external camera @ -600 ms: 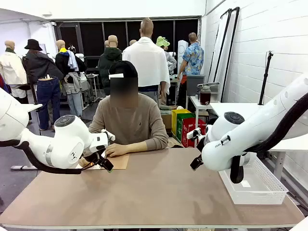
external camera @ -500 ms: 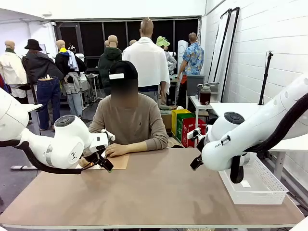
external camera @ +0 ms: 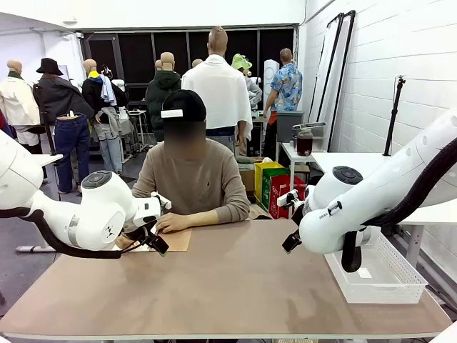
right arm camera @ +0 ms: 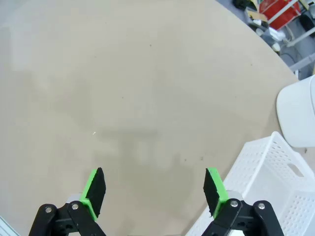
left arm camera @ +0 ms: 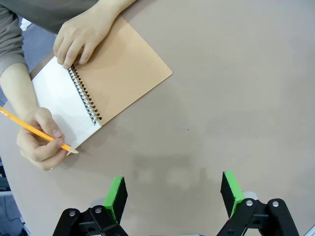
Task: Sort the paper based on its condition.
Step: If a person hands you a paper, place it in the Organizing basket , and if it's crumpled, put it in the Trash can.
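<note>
Right now my left gripper (left arm camera: 173, 189) hangs over bare tabletop with its green pads spread wide and nothing between them. In the front view it sits low at the table's (external camera: 235, 279) far left, just beside the spiral notebook (external camera: 176, 239). From the left wrist camera I see that notebook lying open and flat on the table, its brown cover (left arm camera: 123, 73) turned out to one side of the wire coil. The paper I can make out is a lined white page (left arm camera: 59, 98) on the other side of the coil, bound in the notebook, close in front of the person. One of the person's hands (left arm camera: 81, 37) rests on the upper end of the coil. The other hand (left arm camera: 42, 142) lies at the page's outer edge and holds an orange pencil (left arm camera: 34, 129) with its tip near the page's lower corner.

My right gripper (right arm camera: 154, 184) is likewise spread apart and holding nothing, hovering above plain tabletop. A white perforated basket (right arm camera: 266, 172) stands just beside it, at the table's right edge in the front view, with one small white scrap on its floor.
</note>
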### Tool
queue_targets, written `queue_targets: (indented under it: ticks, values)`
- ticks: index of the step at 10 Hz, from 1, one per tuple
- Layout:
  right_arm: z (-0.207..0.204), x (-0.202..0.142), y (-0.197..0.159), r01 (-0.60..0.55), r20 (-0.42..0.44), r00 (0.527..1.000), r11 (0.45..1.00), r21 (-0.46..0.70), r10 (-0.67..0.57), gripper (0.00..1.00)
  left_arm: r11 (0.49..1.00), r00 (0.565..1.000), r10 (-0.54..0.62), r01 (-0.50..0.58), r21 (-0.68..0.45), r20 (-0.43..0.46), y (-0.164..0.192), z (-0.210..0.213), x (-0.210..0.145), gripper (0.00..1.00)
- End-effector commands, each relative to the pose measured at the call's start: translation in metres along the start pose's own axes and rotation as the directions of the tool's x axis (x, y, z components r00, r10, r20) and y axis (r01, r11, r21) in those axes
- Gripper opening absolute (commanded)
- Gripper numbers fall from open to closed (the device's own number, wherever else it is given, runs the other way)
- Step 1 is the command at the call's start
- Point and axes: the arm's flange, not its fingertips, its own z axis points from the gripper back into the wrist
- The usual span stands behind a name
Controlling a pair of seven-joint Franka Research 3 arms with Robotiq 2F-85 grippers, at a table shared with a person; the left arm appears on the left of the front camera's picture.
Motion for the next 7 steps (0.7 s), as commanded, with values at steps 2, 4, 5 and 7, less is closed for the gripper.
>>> queue_targets:
  ticks: [2,4,5,7]
  values:
    - [0.0008,0.0,-0.0005,0.001,0.002,1.0,1.0,-0.001,-0.001,1.0,1.0,1.0,0.003,-0.003,0.0,0.0,0.0014,0.0001,-0.0004,1.0]
    - [0.0008,0.0,-0.0005,0.001,0.002,1.0,1.0,-0.001,-0.001,1.0,1.0,1.0,0.003,-0.003,0.0,0.0,0.0014,0.0001,-0.0004,1.0]
    - [0.0008,0.0,-0.0005,0.001,0.002,1.0,1.0,-0.001,-0.001,1.0,1.0,1.0,0.003,-0.003,0.0,0.0,0.0014,0.0001,-0.0004,1.0]
    - [0.0008,0.0,-0.0005,0.001,0.002,1.0,1.0,-0.001,-0.001,1.0,1.0,1.0,0.003,-0.003,0.0,0.0,0.0014,0.0001,-0.0004,1.0]
